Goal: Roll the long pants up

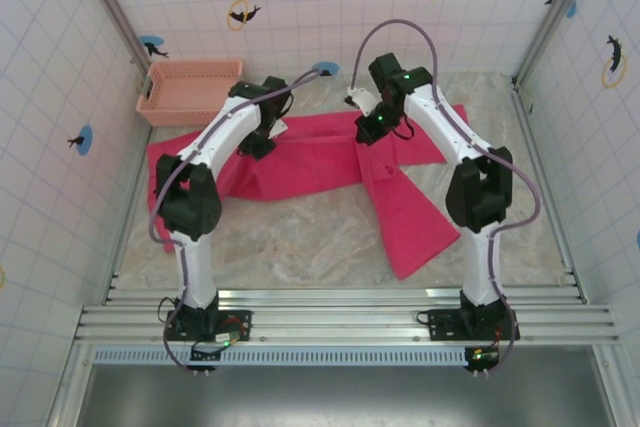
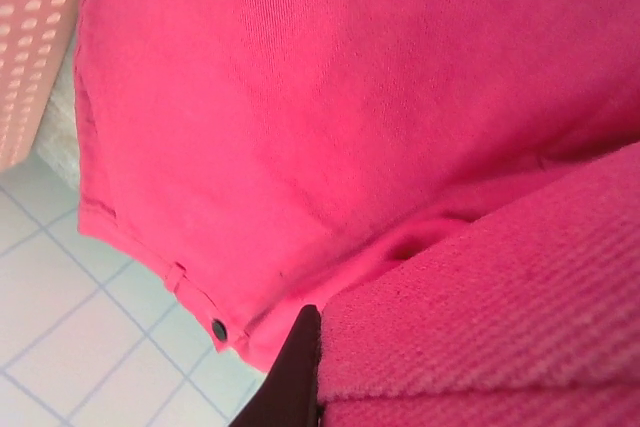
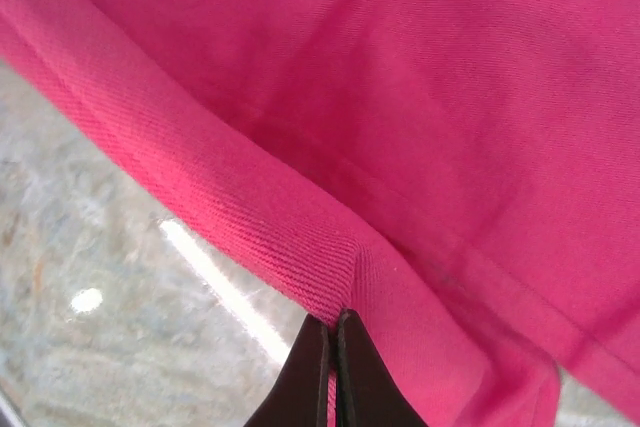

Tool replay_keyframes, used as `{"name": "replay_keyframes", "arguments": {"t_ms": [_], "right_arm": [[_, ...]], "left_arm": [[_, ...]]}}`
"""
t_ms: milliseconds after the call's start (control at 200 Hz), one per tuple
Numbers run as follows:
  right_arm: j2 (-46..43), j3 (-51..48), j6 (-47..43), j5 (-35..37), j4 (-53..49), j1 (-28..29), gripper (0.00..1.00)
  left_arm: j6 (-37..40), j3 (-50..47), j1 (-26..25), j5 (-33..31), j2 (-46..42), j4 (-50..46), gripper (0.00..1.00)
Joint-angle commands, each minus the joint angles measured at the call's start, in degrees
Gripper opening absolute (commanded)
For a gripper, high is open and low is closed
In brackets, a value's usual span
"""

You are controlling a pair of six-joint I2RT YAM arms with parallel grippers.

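Note:
The long pants lie spread across the back of the table as bright magenta cloth, with one leg running toward the front right. My left gripper is raised over their left part. In the left wrist view one dark finger presses against a thick fold of the pants, which hides the other finger; the waistband button lies just beside it. My right gripper sits at the pants' middle top edge. In the right wrist view it is shut, pinching a raised fold of the pants.
A pale salmon-pink slotted basket stands at the back left corner, close behind the pants, and its wall appears in the left wrist view. Tiled walls enclose the table on three sides. Bare marbled tabletop lies in front of the pants.

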Motion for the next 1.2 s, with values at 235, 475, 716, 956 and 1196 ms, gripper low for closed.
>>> {"name": "replay_keyframes", "arguments": {"t_ms": [235,475,716,956,1196], "right_arm": [[21.6,30.2,5.7,-1.1,-7.5,-7.2,0.0],[24.9,30.5,12.5,-1.3,7.0,-7.5,0.0],[28.7,35.5,14.6,11.0,9.8,-6.4,0.47],[21.7,34.4,7.1,16.8,2.5,-4.2,0.65],[-4.5,-4.4,7.1,17.5,5.0,4.2,0.66]], "left_arm": [[1.7,20.1,8.2,-7.8,12.7,-0.1,0.0],[1.3,26.6,9.5,-5.8,22.9,3.3,0.12],[-1.1,32.0,11.9,-5.9,31.6,4.7,0.73],[-2.5,34.4,12.5,-4.2,31.1,8.9,0.97],[-5.3,33.5,11.6,-4.0,26.1,10.0,0.97]]}}
